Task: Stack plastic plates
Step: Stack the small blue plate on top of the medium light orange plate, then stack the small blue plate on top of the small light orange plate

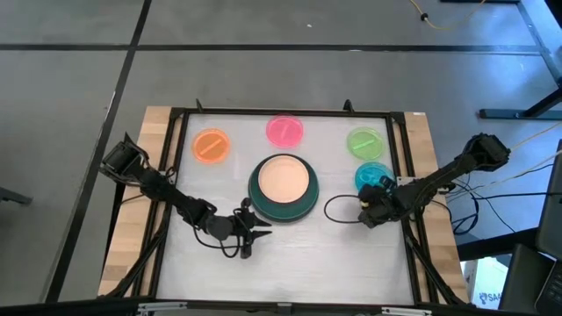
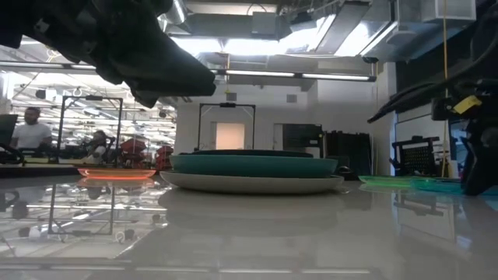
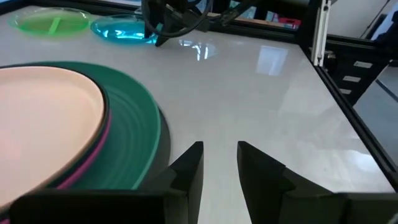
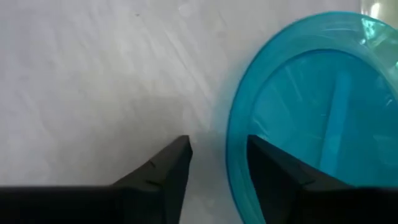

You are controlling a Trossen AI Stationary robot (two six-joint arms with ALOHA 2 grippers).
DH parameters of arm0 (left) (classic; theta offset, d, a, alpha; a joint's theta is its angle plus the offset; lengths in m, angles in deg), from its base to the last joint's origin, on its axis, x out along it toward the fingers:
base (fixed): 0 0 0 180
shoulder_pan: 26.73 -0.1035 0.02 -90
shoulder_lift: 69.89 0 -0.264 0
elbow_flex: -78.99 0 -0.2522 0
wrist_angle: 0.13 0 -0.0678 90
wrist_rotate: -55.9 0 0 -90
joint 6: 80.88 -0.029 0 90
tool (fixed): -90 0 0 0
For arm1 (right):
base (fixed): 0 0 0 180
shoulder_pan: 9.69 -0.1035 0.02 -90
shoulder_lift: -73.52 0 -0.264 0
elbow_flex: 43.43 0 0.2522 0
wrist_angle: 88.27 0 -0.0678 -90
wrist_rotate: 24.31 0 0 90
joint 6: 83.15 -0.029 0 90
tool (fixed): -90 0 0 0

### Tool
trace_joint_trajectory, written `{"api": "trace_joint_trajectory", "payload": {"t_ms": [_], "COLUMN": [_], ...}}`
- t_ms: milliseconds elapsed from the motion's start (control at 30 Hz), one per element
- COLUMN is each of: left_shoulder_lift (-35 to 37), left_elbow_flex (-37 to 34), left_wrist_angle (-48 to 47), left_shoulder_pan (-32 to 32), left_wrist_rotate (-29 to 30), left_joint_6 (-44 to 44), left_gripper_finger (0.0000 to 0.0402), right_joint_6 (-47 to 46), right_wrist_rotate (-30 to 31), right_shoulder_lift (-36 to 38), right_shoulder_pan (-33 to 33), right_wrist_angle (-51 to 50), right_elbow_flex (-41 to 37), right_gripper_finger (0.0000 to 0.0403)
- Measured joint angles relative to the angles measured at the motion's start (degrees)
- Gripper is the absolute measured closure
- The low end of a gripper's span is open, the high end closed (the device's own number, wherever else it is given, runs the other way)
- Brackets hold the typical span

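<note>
A stack stands mid-table [image 1: 283,186]: a peach plate [image 3: 43,124] on top, a thin magenta edge [image 3: 93,158] under it, then the dark green plate [image 3: 134,134] and a grey plate [image 2: 249,183] on the table. The orange [image 1: 211,146], pink [image 1: 285,131] and light green [image 1: 365,142] plates lie singly along the far side. The cyan plate [image 4: 311,106] lies flat to the stack's right. My right gripper [image 4: 217,158] is open at the cyan plate's near rim, one finger over the plate and one outside it. My left gripper [image 3: 219,158] is open over bare table, near the stack's near rim. My right gripper's fingers stand on either side of the cyan plate's rim [image 4: 231,155], coming down at it from above on its near side. The plate lies flat on the table. I cannot tell whether either finger touches the rim.
A black frame [image 1: 399,158] runs round the white tabletop, with wooden strips outside it. A black cable loop [image 1: 338,209] sticks out from my right arm to the left, above the table. Bare table spreads along the near side [image 1: 290,272]. People sit in the room beyond [image 2: 31,128].
</note>
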Motion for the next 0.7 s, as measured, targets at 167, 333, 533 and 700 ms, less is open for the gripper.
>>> {"api": "trace_joint_trajectory", "payload": {"t_ms": [167, 333, 533, 700], "left_shoulder_lift": [0.0, 0.0, 0.0, 0.0], "left_elbow_flex": [0.0, 0.0, 0.0, 0.0], "left_wrist_angle": [0.0, -0.02, -0.09, 0.07], "left_shoulder_pan": [0.0, 0.0, 0.0, 0.0], "left_wrist_rotate": [0.02, 0.04, 0.06, 0.06], "left_joint_6": [0.0, 0.0, 0.0, 0.0], "left_gripper_finger": [0.0311, 0.0311, 0.0311, 0.0311], "right_joint_6": [1.56, 5.62, 12.47, 20.67], "right_wrist_rotate": [-0.43, -0.39, 3.46, 8.51], "right_shoulder_lift": [-0.07, -0.12, -0.42, -0.38], "right_shoulder_pan": [-0.02, -0.02, 0.15, 0.09], "right_wrist_angle": [0.61, 1.5, 0.28, 3.13], "right_elbow_flex": [-0.03, 0.08, 5.58, 11.09], "right_gripper_finger": [0.0317, 0.039, 0.039, 0.0399]}}
